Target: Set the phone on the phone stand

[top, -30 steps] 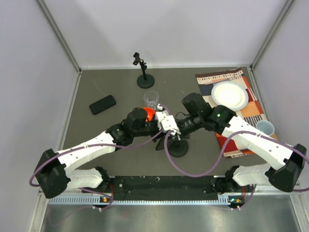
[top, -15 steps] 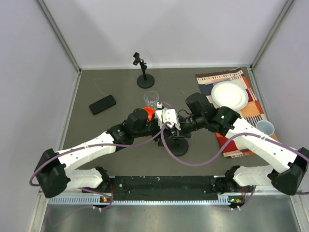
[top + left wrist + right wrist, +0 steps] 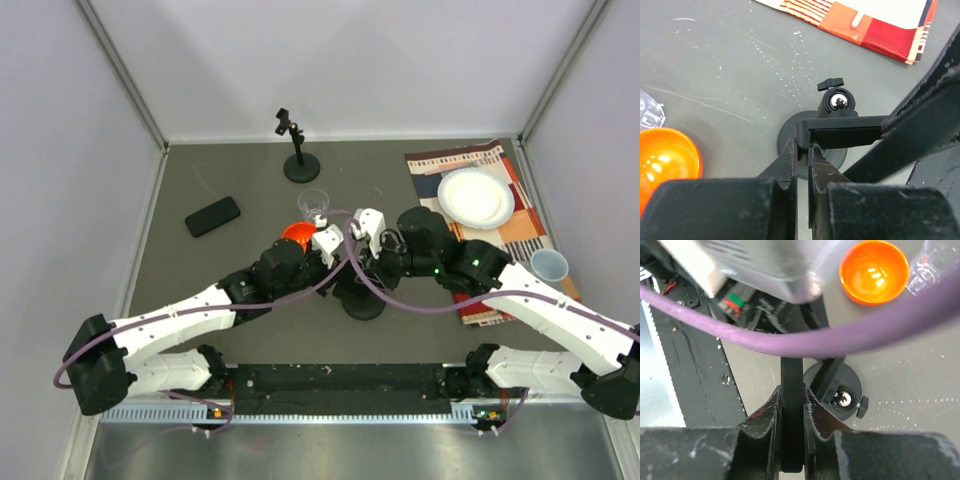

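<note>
The black phone (image 3: pixel 212 216) lies flat on the grey table at the left, apart from both arms. The black phone stand (image 3: pixel 363 300), with a round base, ball joint (image 3: pixel 838 102) and flat clamp bar (image 3: pixel 845 136), stands at mid-table. My left gripper (image 3: pixel 347 273) is shut on the end of the clamp bar; in its wrist view the fingertips (image 3: pixel 801 150) pinch the bar's left edge. My right gripper (image 3: pixel 376 266) is shut on another black bar of the stand (image 3: pixel 791 390), above the base (image 3: pixel 832 385).
An orange bowl (image 3: pixel 296 232) and a clear cup (image 3: pixel 314 204) sit just behind the left wrist. A second black stand (image 3: pixel 299 158) is at the back. A white plate (image 3: pixel 475 196) lies on a patterned mat (image 3: pixel 510 235) at the right, with a pale cup (image 3: pixel 548 265) beside it.
Both wrists have shifted over the stand: the left wrist moved only slightly, to the left and toward the back, and the right wrist swung toward the back. The phone has not moved.
</note>
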`<state>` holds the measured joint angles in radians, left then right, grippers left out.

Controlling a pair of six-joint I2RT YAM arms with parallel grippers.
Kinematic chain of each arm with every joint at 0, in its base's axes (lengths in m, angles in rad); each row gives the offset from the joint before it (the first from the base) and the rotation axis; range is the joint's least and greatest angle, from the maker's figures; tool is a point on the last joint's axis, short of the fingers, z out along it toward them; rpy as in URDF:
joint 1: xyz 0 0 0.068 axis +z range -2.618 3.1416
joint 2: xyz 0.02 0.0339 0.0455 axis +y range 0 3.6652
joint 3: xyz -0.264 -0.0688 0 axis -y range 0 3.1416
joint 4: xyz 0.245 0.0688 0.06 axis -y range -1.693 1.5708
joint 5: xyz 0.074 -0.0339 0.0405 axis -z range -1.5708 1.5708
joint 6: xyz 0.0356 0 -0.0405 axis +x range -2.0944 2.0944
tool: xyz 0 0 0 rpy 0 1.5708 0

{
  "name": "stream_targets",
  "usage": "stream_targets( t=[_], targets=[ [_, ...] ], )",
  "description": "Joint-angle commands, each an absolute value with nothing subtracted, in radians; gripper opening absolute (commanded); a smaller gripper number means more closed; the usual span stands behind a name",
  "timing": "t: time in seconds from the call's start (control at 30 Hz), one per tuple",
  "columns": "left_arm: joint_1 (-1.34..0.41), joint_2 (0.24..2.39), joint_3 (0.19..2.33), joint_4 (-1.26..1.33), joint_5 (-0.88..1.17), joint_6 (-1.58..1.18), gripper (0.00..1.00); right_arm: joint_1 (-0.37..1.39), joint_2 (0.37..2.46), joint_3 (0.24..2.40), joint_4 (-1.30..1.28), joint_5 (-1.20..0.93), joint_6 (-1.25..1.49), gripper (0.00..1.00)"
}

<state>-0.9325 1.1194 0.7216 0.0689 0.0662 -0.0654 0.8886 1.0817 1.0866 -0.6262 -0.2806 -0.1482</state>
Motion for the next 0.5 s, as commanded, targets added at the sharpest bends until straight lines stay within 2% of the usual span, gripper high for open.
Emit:
stream_targets(
  t=[0.0,0.13,0.3,0.47],
  targets=[
    [-0.896,1.039,0.736,0.198,-0.321,-0.092,0.0,0.887,1.08,1.111,-0.914,0.074,0.104,0.0],
    [-0.911,1.008,0.727,0.175,-0.529,-0.184,0.0,0.919,1.085,1.135,-1.034,0.248,0.166,0.0],
    [-0.951,1.04,0.762,0.112,-0.609,-0.218,0.0,0.986,1.124,1.172,-1.136,0.466,0.26,0.0],
    [-1.047,1.057,0.802,0.086,-0.73,-0.225,0.0,1.0,1.251,1.279,-1.209,0.6,0.334,0.0]
  ],
)
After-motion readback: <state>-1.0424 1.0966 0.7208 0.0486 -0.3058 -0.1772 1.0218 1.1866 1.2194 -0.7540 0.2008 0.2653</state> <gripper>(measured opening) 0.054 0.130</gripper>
